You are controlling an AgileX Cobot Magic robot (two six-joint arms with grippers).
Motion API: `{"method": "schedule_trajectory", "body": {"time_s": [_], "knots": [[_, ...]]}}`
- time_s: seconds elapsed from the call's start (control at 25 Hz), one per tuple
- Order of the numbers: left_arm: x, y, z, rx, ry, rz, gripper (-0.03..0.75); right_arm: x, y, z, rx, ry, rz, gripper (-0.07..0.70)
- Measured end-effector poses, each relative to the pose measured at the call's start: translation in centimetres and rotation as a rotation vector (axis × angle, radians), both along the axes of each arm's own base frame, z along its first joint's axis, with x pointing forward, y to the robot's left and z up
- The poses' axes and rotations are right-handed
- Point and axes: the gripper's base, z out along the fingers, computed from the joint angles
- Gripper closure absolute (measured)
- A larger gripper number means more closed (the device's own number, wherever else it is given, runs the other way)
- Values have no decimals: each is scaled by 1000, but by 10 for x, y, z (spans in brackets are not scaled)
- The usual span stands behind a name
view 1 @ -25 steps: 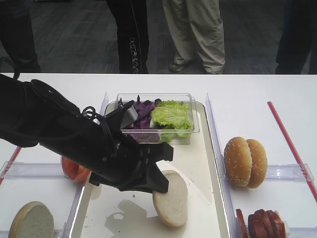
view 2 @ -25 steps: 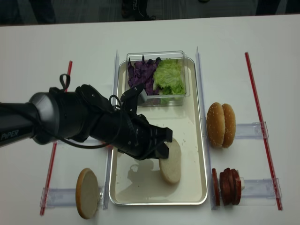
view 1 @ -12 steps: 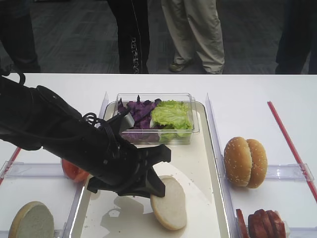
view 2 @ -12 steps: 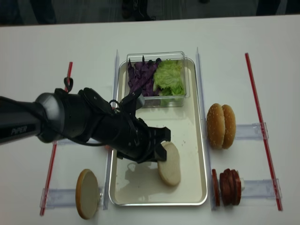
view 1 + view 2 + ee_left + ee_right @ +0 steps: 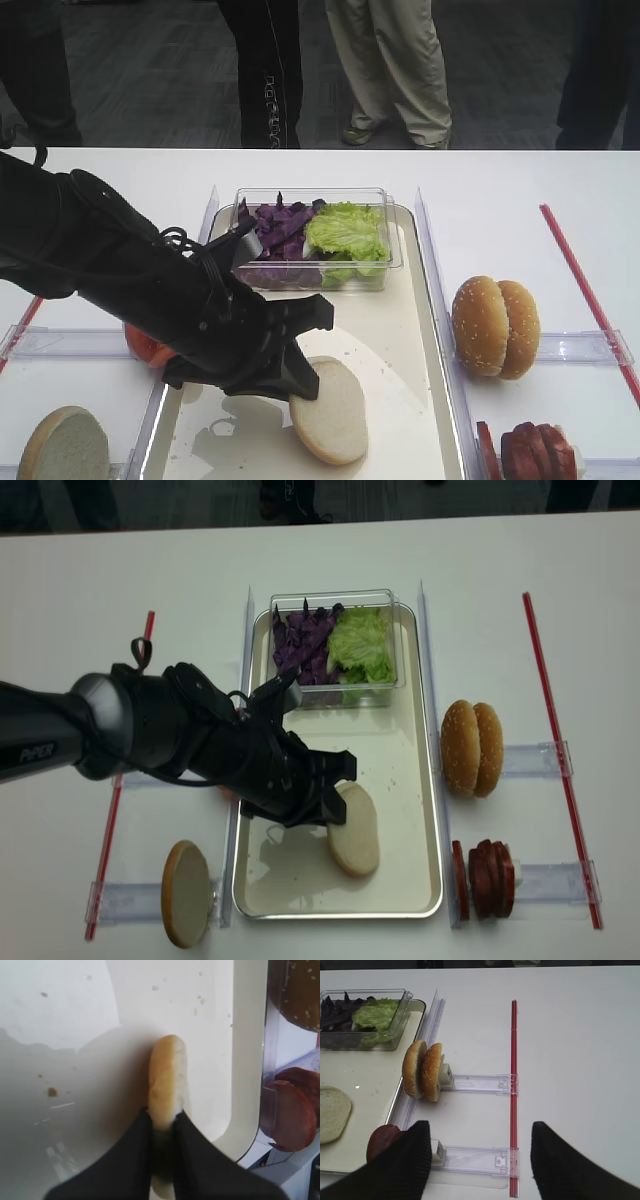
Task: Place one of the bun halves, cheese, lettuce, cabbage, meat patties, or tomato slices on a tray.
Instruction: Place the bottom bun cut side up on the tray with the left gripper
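Left tool (image 5: 162, 1120) pinched on bun half (image 5: 354, 829) at crust edge, low over tray (image 5: 415, 780). Likely soft, light, crushable; rim grip suits. Right tool (image 5: 477, 1160) spread wide, empty.

A robot test lab or demo room is shown, not a real kitchen. A plain white table (image 5: 80, 580) is marked with red strips (image 5: 560, 750) and fitted with clear plastic holders (image 5: 530, 758) for the food. Dark office carpet (image 5: 150, 80) is seen behind, and standing onlookers (image 5: 395, 70) are watching.
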Motion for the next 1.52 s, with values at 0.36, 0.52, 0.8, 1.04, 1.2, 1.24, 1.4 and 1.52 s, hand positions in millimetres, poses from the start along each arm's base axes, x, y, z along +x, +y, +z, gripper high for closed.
{"method": "schedule_trajectory", "body": {"time_s": [0.36, 0.52, 0.8, 1.04, 1.2, 1.24, 1.4, 1.52], "knots": [[0, 1, -1, 20, -6, -3, 623, 0, 0, 0, 0, 0, 0, 169], [1, 3, -2, 41, -24, -17, 582, 0, 0, 0, 0, 0, 0, 169], [1, 4, -3, 60, -42, -31, 452, 0, 0, 0, 0, 0, 0, 169], [1, 6, -5, 85, -47, -48, 419, 0, 0, 0, 0, 0, 0, 169], [0, 7, -5, 100, -48, -56, 418, 0, 0, 0, 0, 0, 0, 169], [0, 7, -6, 105, -47, -57, 418, 0, 0, 0, 0, 0, 0, 169], [-1, 9, 1, 108, -71, -67, 418, 0, 0, 0, 0, 0, 0, 169], [-1, 13, 10, 107, -90, -61, 418, 0, 0, 0, 0, 0, 0, 169]]}}
